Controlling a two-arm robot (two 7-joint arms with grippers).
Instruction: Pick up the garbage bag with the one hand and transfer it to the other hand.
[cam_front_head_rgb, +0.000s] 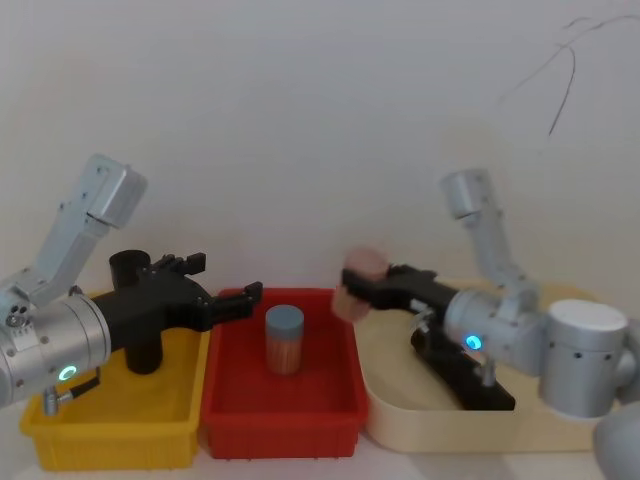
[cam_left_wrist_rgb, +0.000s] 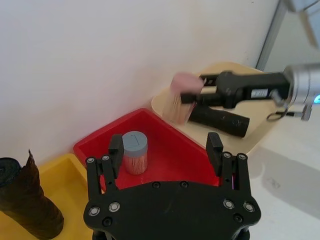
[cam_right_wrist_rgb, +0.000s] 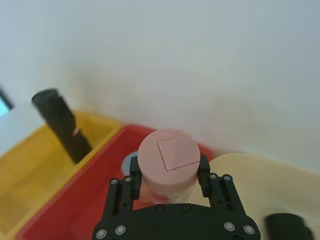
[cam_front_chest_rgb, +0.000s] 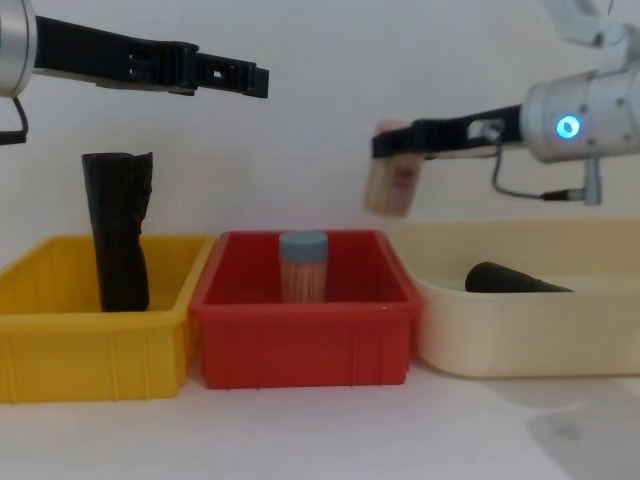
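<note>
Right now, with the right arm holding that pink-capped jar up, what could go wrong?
The pink-capped jar hangs tilted in the right gripper above the edge of the red bin; it might slip and hit the blue-capped jar. The open left gripper points toward it, so a handover might collide. A black cylinder lies unheld in the cream tray.

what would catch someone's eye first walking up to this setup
Probably the right gripper shut on a pink-capped jar of sticks, hanging above the gap between the red plastic bin and the cream tray. Next, the open left gripper high over the yellow bin, where a black roll of crinkly film stands upright.
</note>
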